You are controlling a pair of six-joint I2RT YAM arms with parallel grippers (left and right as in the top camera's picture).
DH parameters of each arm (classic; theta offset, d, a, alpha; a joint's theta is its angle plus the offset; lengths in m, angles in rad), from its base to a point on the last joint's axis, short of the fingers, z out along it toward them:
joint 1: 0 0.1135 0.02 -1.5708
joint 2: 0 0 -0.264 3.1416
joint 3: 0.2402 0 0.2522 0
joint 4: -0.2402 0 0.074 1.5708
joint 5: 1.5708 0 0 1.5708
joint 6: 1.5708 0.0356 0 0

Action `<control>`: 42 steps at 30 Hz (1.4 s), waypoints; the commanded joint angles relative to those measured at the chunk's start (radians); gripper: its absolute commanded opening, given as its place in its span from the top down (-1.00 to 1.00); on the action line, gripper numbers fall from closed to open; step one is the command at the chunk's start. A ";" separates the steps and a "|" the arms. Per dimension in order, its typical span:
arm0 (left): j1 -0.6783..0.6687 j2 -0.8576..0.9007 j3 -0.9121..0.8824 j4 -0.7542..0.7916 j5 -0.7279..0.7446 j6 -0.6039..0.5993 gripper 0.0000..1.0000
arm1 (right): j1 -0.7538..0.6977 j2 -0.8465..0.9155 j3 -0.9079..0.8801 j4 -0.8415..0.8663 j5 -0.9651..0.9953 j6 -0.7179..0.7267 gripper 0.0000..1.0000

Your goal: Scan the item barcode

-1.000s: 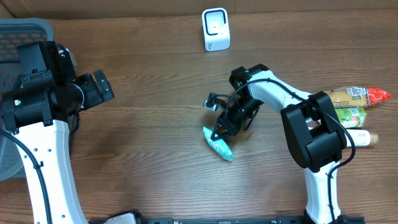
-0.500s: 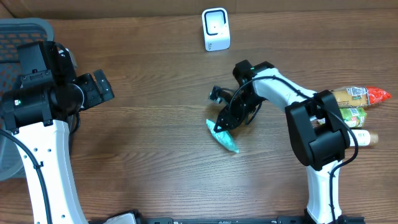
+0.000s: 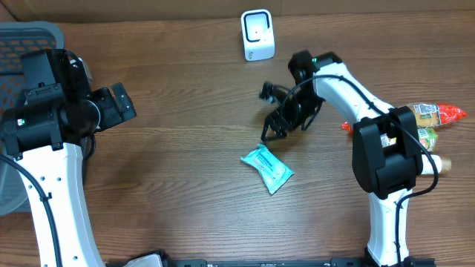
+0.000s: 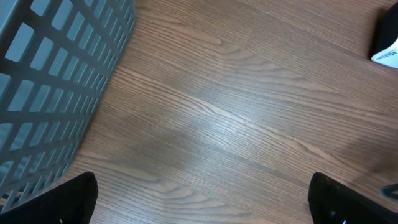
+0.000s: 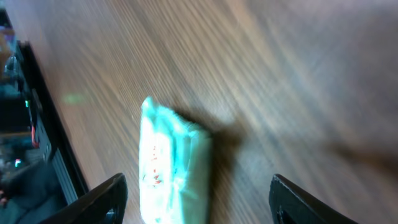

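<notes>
The teal packet [image 3: 266, 169] was seen lying flat on the wooden counter [image 3: 178, 170], near the middle and somewhat toward the robot's right side. It was not held by anything. The right tool [image 3: 269, 133] was found just above it in the overhead view, close by but apart from it, with bare wood between the two. From the right wrist camera, the two black fingers [image 5: 102, 199] were seen standing wide apart at the lower corners of the view, so the tool was open and empty. The packet [image 5: 171, 168] was seen on the wood beyond them (its printed face was too blurred to be read, and no barcode could be made out).

The white scanner [image 3: 257, 35] was stood upright at the far edge of the counter, well apart from the packet.

The left tool [image 3: 125, 105] was held over the left part of the counter, beside a grey basket [image 3: 30, 37]. Its fingers [image 4: 62, 202] were spread fully open with nothing between them, and only wood grain and the basket's slotted wall [image 4: 56, 74] were seen below.

Several packaged goods [image 3: 427, 115] were laid together at the right edge of the counter.
</notes>
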 commanded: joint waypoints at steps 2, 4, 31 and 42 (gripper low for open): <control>0.003 0.005 0.017 0.002 0.004 0.019 -0.99 | 0.005 0.003 0.127 -0.085 0.078 0.092 -0.61; 0.004 0.005 0.017 0.002 0.004 0.019 -0.99 | 0.018 0.003 0.141 -0.138 0.079 0.092 -1.00; 0.003 0.005 0.017 0.002 0.004 0.019 -0.99 | 0.417 -0.440 -0.362 0.155 0.839 0.586 -1.00; 0.004 0.005 0.017 0.002 0.004 0.019 -0.99 | 0.480 -0.440 -0.505 0.274 0.694 0.551 -0.58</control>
